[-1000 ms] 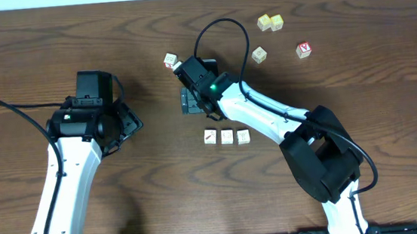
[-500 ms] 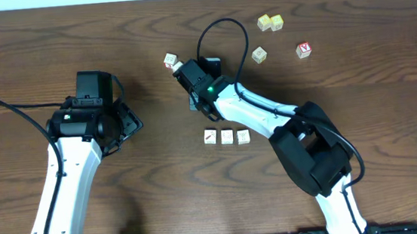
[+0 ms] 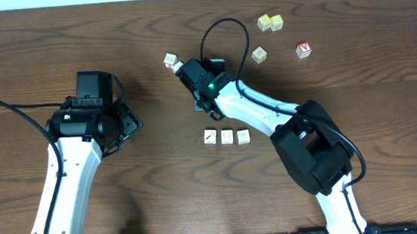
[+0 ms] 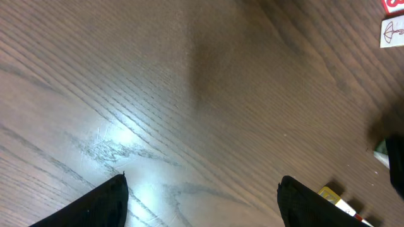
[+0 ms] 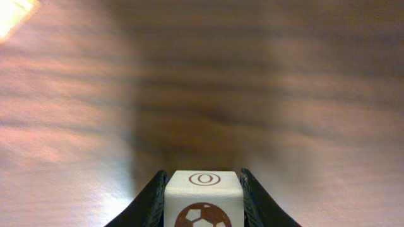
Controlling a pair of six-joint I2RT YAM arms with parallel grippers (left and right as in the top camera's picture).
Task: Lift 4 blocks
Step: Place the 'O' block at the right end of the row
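The right pincer (image 5: 203, 181) is clamped on a ringed block (image 5: 203, 203), its fingers pressed against both sides. Three more blocks (image 3: 227, 137) sit in a row on the wooden surface (image 3: 355, 66) nearby. The left pincer (image 4: 201, 205) gapes wide, holding nothing.

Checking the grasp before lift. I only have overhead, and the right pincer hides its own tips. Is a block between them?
Observer: Yes. The right wrist view shows a block between the right pincer, with its fingers against both sides.
Operator: Which block?
Observer: It has a ring on its top face and a football picture on the face toward the camera.
Operator: Left pincer?
Observer: In the left wrist view the left pincer is open, with nothing between its tips and only table below.
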